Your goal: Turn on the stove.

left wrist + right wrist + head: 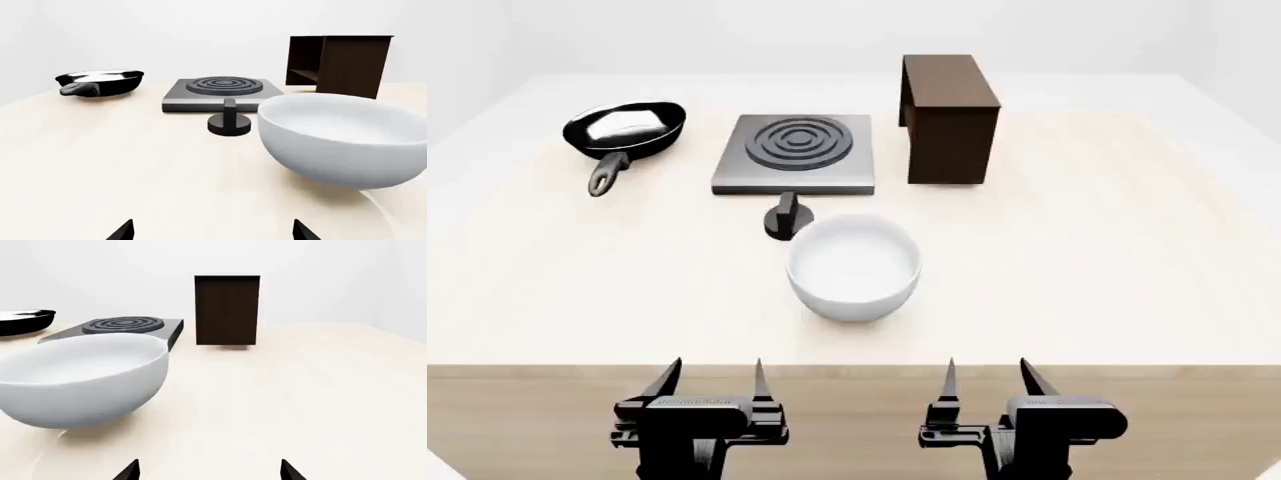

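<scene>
Head view, left to right. Upper left of frame: black frying pan (625, 131) on the pale table (1121, 270), handle angled toward lower left.

Upper centre: stove (793, 153), flat grey square plate with dark ring burner on top. Its knob (785, 219), small, black and round, sits on the table just below the plate's front edge, apart from the plate.

Centre of frame: white bowl (854, 266), upright, just beside the knob to its lower right. Whether the two touch cannot be told.

Upper right of centre: dark brown wooden box (949, 118), upright, near the stove's right edge.

Bottom of frame: left gripper (711, 380) at lower left, fingers spread, holding nothing, below the table's near edge. Right gripper (988, 378) at lower right, fingers likewise spread and empty. Both are well apart from the knob and stove.

Left wrist view: knob (229, 121) stands at frame centre in front of the stove (223, 93); bowl (347, 140) fills the right side.

Right wrist view: bowl (83, 378) at left, box (227, 310) at upper centre.
</scene>
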Motion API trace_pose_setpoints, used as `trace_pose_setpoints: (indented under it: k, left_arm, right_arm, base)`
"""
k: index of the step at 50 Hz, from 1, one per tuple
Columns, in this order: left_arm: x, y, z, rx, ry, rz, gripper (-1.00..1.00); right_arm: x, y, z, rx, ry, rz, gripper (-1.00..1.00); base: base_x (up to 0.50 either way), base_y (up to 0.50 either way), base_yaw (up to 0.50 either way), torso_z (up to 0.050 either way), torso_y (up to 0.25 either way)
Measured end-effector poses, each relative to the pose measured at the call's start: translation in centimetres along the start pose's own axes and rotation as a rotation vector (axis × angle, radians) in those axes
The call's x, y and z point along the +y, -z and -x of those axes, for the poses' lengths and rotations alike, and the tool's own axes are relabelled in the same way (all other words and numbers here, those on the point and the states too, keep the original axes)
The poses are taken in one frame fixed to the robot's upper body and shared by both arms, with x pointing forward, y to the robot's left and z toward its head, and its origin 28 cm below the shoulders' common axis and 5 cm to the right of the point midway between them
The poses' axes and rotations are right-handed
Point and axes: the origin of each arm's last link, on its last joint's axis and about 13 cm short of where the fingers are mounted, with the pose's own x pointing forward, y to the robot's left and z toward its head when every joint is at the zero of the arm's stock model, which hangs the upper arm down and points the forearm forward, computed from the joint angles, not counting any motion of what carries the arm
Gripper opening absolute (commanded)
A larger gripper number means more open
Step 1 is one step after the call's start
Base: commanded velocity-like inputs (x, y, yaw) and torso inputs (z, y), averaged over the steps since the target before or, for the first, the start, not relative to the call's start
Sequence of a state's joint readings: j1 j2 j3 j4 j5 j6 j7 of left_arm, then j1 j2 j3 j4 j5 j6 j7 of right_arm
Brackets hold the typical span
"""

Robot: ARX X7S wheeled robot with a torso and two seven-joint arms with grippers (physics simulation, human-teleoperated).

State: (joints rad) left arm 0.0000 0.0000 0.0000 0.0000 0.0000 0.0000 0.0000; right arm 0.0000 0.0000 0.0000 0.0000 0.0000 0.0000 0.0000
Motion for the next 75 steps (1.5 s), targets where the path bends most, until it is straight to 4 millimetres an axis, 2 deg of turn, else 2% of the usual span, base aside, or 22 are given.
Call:
trace_pose_setpoints:
  k: [75]
  left_arm:
    - [0.22, 0.19, -0.35, 0.016, -0.024, -0.025, 1.00]
  right_arm:
    - [0.23, -0.12, -0.10, 0.009, -0.009, 0.006, 1.00]
  base:
    - [0.00, 0.00, 0.00, 0.000, 0.000]
